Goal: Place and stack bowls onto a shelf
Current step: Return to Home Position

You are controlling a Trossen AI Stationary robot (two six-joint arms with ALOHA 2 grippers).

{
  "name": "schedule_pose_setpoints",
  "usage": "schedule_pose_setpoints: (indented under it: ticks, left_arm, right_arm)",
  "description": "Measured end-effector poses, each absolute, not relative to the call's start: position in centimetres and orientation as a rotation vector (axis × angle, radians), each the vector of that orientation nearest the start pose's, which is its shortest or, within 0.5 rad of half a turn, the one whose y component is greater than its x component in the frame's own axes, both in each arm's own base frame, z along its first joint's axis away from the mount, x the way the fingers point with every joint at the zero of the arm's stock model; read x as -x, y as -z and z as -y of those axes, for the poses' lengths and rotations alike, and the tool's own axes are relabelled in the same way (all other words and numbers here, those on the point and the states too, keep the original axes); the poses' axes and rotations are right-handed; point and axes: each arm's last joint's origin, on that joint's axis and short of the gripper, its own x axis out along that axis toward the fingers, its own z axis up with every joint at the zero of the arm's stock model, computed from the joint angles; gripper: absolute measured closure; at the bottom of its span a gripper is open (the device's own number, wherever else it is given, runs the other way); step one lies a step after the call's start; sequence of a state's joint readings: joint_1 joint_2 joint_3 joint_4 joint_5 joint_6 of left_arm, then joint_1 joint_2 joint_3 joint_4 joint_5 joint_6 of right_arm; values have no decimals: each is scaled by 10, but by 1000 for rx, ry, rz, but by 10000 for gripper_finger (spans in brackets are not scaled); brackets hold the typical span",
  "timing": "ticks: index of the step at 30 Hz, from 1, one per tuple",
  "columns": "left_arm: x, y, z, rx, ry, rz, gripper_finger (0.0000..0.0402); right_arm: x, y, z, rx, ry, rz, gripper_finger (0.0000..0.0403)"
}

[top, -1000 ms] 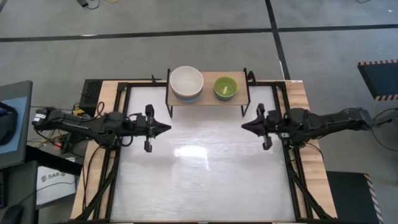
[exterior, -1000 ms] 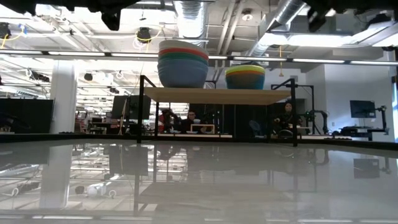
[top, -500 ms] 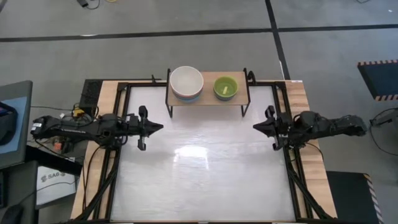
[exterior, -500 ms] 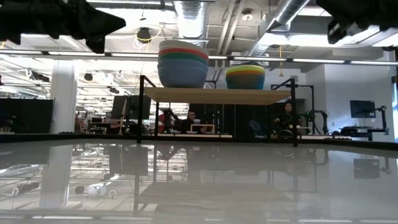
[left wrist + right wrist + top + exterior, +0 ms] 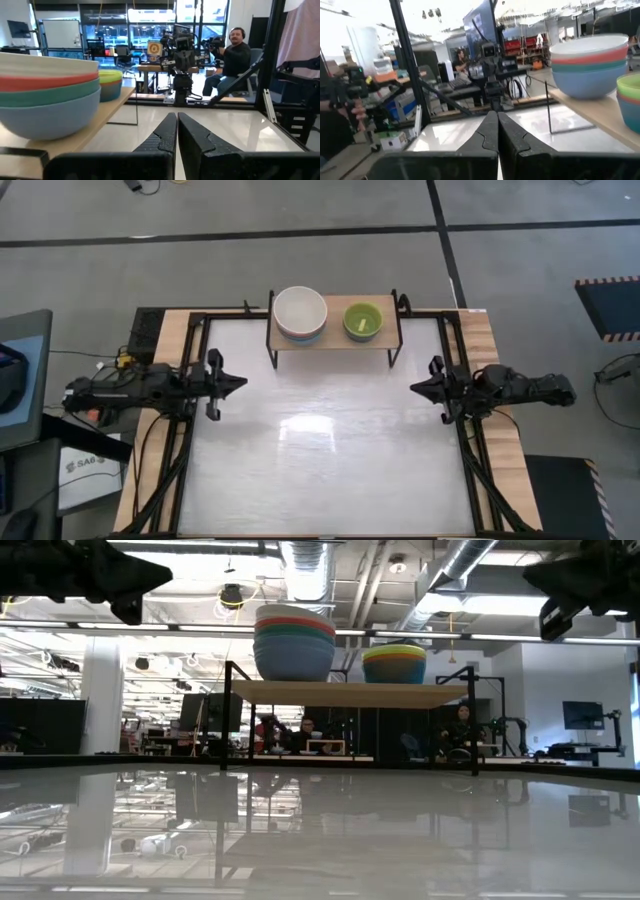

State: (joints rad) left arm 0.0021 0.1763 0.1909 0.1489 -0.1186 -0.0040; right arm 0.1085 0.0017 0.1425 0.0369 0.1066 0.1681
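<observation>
We see dark lettering on the white box (image 5: 85,468) at the lower left of the high view, but it is too small to read. The left gripper (image 5: 241,382) hangs over the left edge of the white tabletop (image 5: 330,470), at middle-left of the frame. Its fingers (image 5: 165,135) are pressed together and hold nothing. The right gripper (image 5: 416,387) mirrors it at middle-right, fingers (image 5: 487,132) likewise together and empty. Both tips point inward, toward each other.

Beyond them, at upper centre, stands the shelf (image 5: 335,340), its long side running left to right. On its left part sits the large stack of bowls (image 5: 294,650), mouths up: blue lowest, then dark teal, then red, with the white bowl (image 5: 300,312) on top. Just beside it on the right is the smaller stack (image 5: 394,665), topped by the lime green bowl (image 5: 362,320). In the room beyond, a person (image 5: 235,52) sits on a chair.
</observation>
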Motion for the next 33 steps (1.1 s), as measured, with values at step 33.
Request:
schedule_pose_setpoints:
  ticks: [33]
  left_arm:
    - [-87, -197, -4, 4, -149, -4, 401]
  right_arm:
    - [-96, -182, -8, -156, -46, 169, 381]
